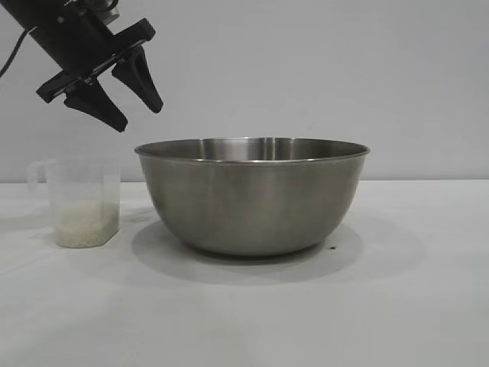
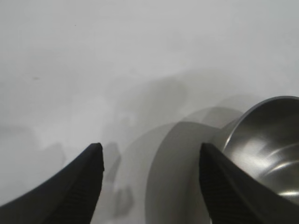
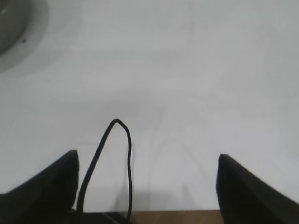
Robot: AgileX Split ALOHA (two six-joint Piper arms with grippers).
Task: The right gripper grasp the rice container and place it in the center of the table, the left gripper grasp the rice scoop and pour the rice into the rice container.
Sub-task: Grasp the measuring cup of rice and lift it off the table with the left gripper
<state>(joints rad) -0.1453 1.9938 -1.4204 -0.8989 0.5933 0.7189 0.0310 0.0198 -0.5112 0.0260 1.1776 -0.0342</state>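
Note:
The rice container [image 1: 252, 195], a big steel bowl, stands in the middle of the white table [image 1: 397, 306]. To its left stands the rice scoop [image 1: 80, 202], a clear cup with its handle turned away from the bowl and rice [image 1: 82, 223] in its bottom. My left gripper [image 1: 139, 116] hangs open and empty above the scoop, tilted toward the bowl. Its wrist view shows the open gripper [image 2: 149, 149] over bare table, with the bowl [image 2: 271, 140] beside one finger. My right gripper [image 3: 145, 161] is open and empty over the table, well away from the bowl [image 3: 9, 23].
A thin black cable [image 3: 117, 154] loops between the right gripper's fingers near the table's brown edge [image 3: 187, 217]. A small dark speck [image 1: 331, 247] lies by the bowl's base. A plain grey wall [image 1: 344, 69] stands behind the table.

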